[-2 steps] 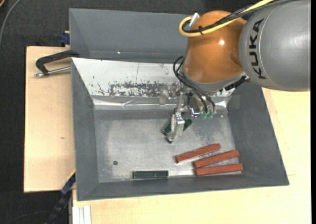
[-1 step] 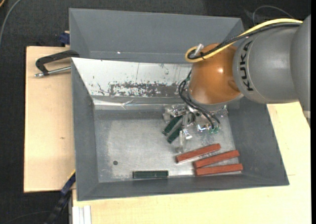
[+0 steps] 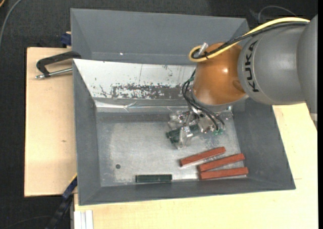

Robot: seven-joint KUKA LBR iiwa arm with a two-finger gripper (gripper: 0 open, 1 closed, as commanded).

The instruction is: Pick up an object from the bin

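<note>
Fingers [image 3: 180, 136] hang low over bare floor at the middle of the bin [image 3: 86, 137], and whether they are spread or closed I cannot tell. I judge the rearmost stick [image 3: 202, 156], just to their front-right, the likeliest pick: turn to span its narrow width, centre on it, descend squarely. Counting from the left: one small dark speck [image 3: 117, 167], one dark flat bar [image 3: 153, 178] by the front wall, three red-brown sticks [image 3: 222, 161] close together at the front right

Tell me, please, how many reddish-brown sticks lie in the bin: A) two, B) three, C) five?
B: three reddish-brown sticks lie close together on the floor of the bin, toward its front right corner, between the gripper and the front wall.
</note>
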